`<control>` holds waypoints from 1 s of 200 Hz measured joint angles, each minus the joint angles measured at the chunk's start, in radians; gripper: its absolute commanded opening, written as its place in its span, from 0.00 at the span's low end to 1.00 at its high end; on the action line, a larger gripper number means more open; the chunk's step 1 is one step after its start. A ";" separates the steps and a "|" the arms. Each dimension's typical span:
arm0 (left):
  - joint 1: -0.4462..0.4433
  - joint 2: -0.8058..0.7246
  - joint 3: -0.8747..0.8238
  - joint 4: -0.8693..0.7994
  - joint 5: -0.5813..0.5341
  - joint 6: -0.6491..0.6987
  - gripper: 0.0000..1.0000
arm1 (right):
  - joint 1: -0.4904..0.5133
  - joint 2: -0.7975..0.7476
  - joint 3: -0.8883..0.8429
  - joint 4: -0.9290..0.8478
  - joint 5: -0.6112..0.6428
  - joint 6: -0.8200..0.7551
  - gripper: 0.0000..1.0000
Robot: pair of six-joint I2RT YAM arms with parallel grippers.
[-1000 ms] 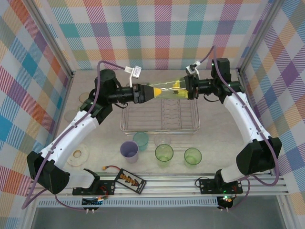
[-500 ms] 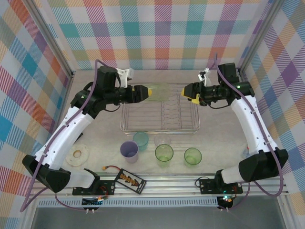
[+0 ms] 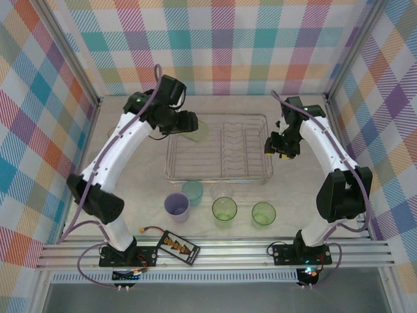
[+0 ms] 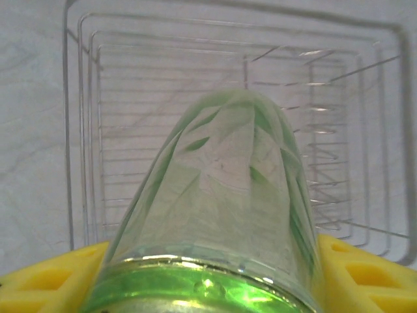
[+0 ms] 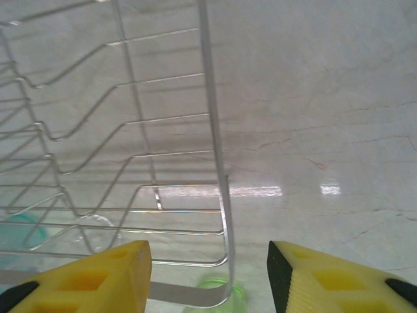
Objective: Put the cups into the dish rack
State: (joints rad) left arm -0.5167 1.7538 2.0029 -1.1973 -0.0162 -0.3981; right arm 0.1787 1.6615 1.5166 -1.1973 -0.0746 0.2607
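Observation:
My left gripper (image 3: 191, 124) is shut on a light green cup (image 3: 199, 130) and holds it over the far left corner of the dish rack (image 3: 219, 171). In the left wrist view this cup (image 4: 228, 195) lies between the yellow fingers (image 4: 365, 274), its open mouth pointing away over the dish rack (image 4: 85, 130). My right gripper (image 3: 279, 146) hangs open and holds nothing at the rack's right edge; the right wrist view shows the rack's wire rim (image 5: 212, 130) between its fingers (image 5: 91, 274). Lilac (image 3: 176, 207), teal (image 3: 192, 191), clear (image 3: 222, 191) and two green cups (image 3: 224, 208) (image 3: 264, 213) stand in front of the rack.
A flat black box with orange marks (image 3: 178, 246) lies near the front rail, and a white ring (image 3: 106, 212) lies at the front left. Checked walls close in the table on three sides.
A second ago both grippers held the green cup between them above the rack's far edge. The right one let go and swung down to the right edge; the left carried the cup toward the far left corner.

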 measured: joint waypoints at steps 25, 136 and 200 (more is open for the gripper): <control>0.000 0.077 0.041 -0.047 -0.016 0.015 0.00 | 0.020 0.014 -0.012 -0.001 0.043 -0.013 0.47; 0.000 0.244 0.173 -0.136 -0.050 0.095 0.00 | 0.119 0.039 -0.164 0.064 0.145 -0.015 0.00; 0.000 0.302 0.212 -0.185 -0.108 0.104 0.00 | 0.159 -0.008 -0.217 0.101 0.206 -0.003 0.00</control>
State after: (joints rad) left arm -0.5167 2.0556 2.2147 -1.3827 -0.1238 -0.2939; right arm 0.3374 1.6535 1.2999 -1.0958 0.1310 0.2577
